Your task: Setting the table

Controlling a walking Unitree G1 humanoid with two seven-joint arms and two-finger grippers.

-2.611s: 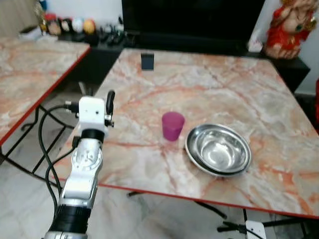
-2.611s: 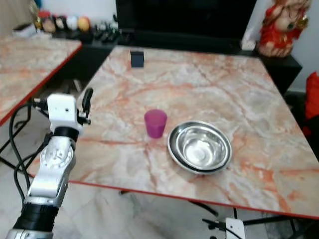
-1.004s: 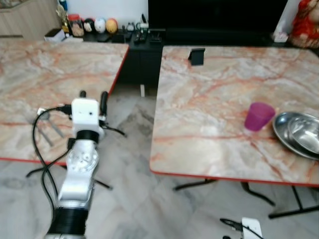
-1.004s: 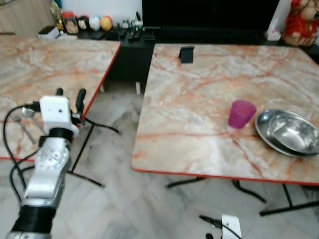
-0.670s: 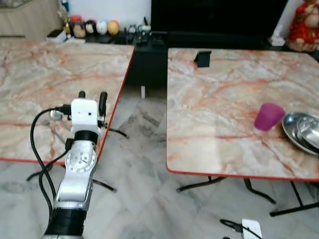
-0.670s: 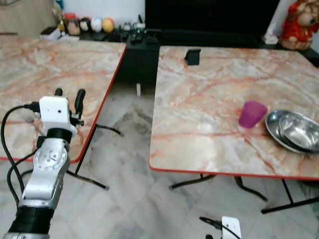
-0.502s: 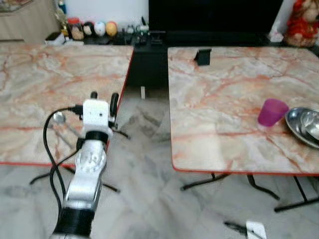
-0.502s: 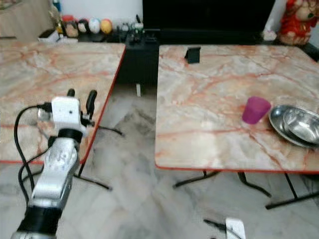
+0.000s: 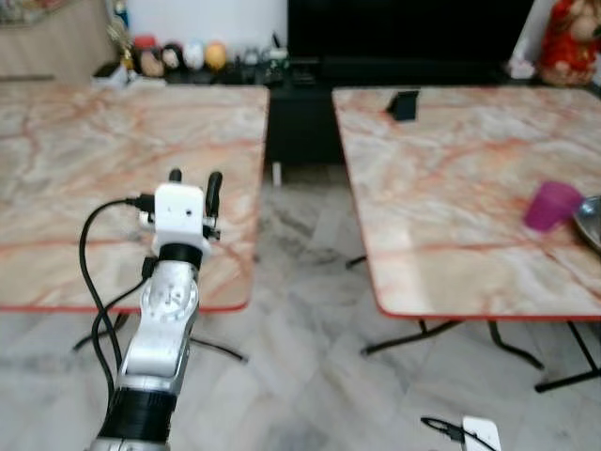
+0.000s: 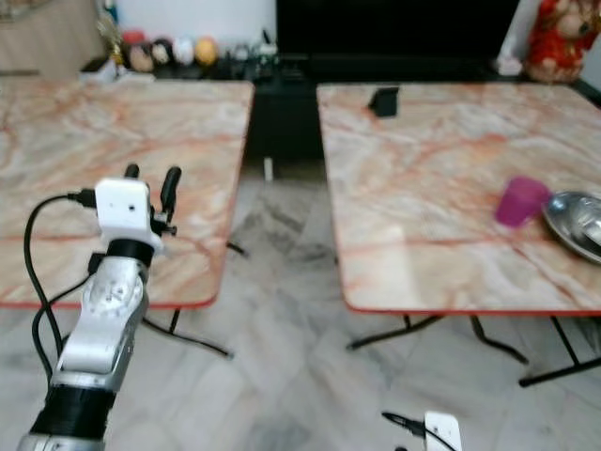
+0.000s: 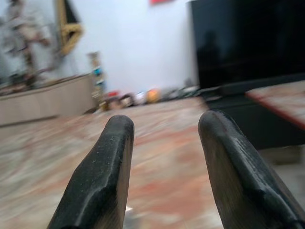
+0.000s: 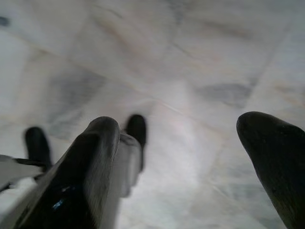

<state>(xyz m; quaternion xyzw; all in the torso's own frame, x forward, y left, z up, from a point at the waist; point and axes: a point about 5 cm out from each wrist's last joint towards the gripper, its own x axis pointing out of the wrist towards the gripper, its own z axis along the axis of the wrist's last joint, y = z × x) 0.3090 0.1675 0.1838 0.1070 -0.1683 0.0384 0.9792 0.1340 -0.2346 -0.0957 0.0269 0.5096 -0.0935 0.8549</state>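
Left gripper [image 9: 192, 177] raised, fingers apart; right gripper [image 12: 186, 157] fingers spread.

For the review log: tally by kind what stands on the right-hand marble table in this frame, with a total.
Pink cup: 1
Steel bowls, one nested in the other, cut off by the picture's edge: 2
Small dark object near the far edge, too small to identify: 1
Total: 4

Two marble tables [image 9: 113, 169], grey tiled floor [image 9: 300, 357], black TV cabinet [image 9: 394, 38]
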